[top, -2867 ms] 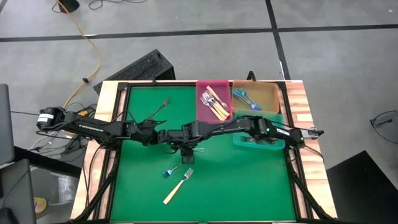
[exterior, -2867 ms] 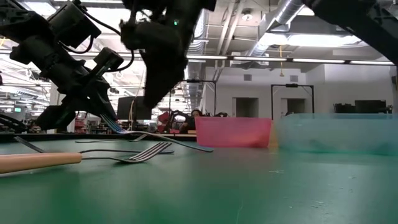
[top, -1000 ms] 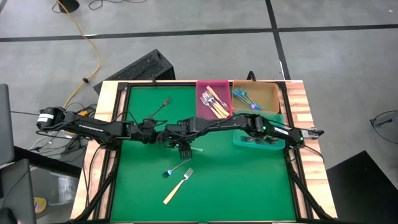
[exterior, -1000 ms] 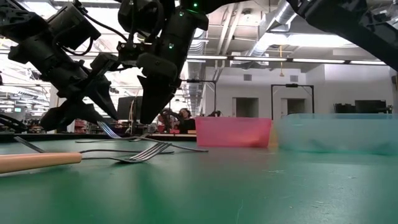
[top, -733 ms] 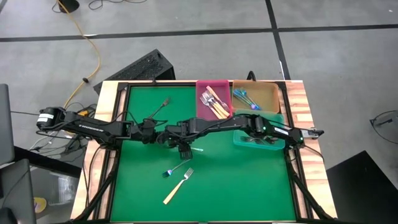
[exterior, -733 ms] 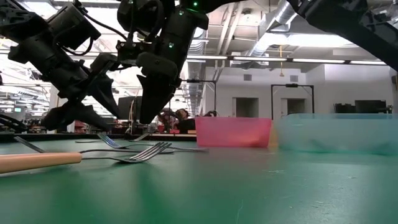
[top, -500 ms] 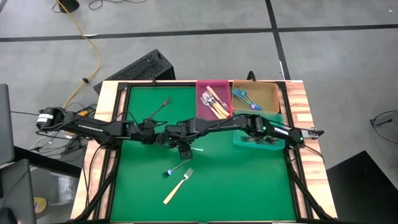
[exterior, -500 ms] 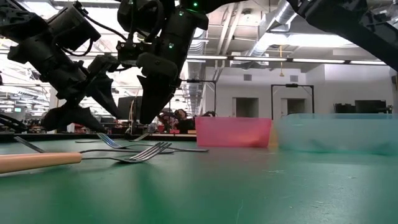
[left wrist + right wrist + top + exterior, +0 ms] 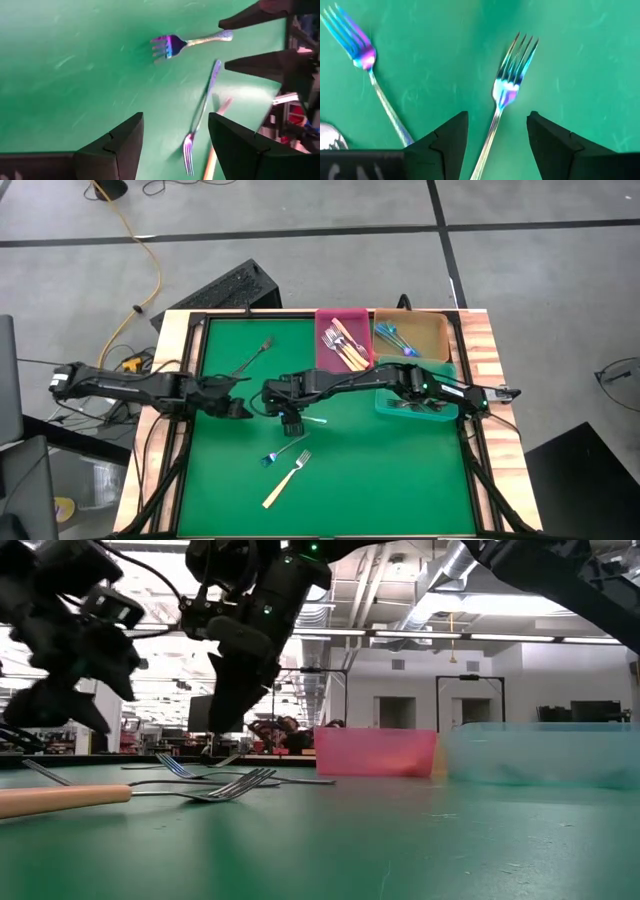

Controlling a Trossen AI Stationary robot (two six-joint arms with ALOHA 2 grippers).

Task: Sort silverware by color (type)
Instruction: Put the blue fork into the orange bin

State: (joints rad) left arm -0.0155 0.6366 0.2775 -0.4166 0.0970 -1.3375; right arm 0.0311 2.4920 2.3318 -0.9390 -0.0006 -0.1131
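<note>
The right gripper (image 9: 289, 423) hangs over the mat's (image 9: 400, 470) centre, fingers apart, straddling a blue fork (image 9: 509, 85) flat on the mat; nothing is gripped. The left gripper (image 9: 240, 409) sits at its 9 o'clock, fingers apart and empty. At 6 o'clock of the right gripper lie a second blue fork (image 9: 277, 453) and a tan-handled fork (image 9: 286, 479). A dark fork (image 9: 255, 352) lies at 11 o'clock. The pink bin (image 9: 343, 315), tan bin (image 9: 440, 338) and teal bin (image 9: 415, 412) stand at 2 o'clock.
</note>
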